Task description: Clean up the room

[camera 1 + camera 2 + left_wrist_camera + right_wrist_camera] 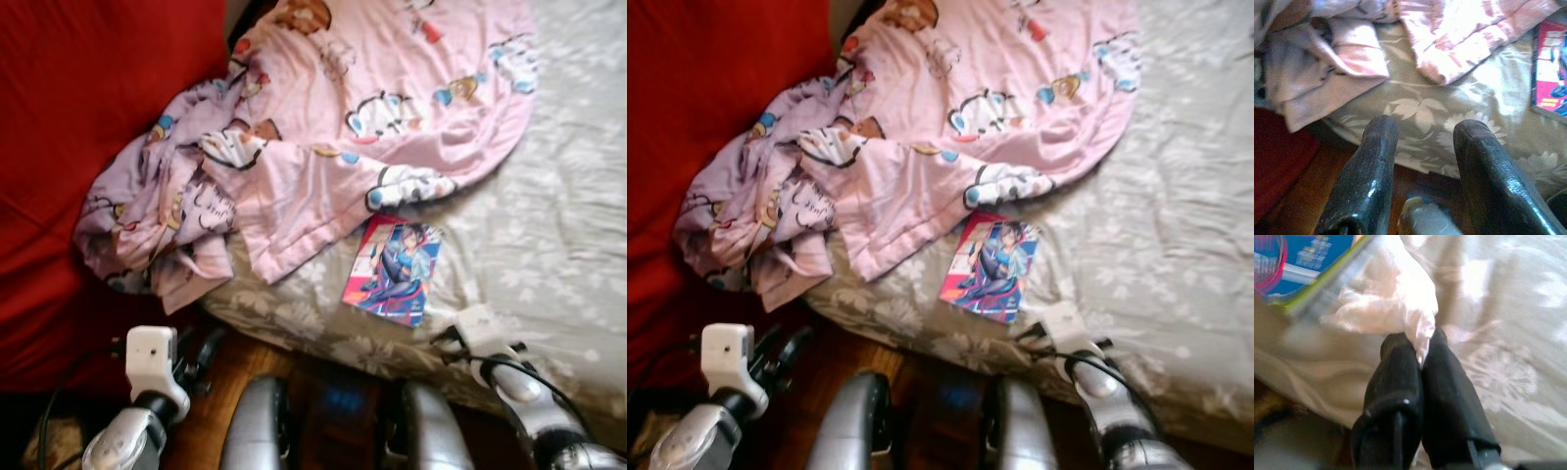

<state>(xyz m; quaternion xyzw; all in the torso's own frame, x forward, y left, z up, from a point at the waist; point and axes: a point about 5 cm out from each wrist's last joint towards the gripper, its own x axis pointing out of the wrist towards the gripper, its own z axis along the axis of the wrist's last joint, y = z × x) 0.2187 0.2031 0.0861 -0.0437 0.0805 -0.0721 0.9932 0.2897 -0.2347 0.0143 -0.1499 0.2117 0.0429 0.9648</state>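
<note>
The right hand [1420, 360] is pinching a fold of the bedsheet [549, 245] at lower right, beside the comic book [394, 269]. Soft, light cloth, likely bunching. Left hand [1425, 161] is hanging spread.

A bed [549, 235] with a pale grey floral sheet carries a crumpled pink cartoon-print blanket [333, 137], which spills over the near edge against something red [78, 117]. A colourful illustrated book [394, 268] lies flat just beside the blanket, near the bed's edge
</note>
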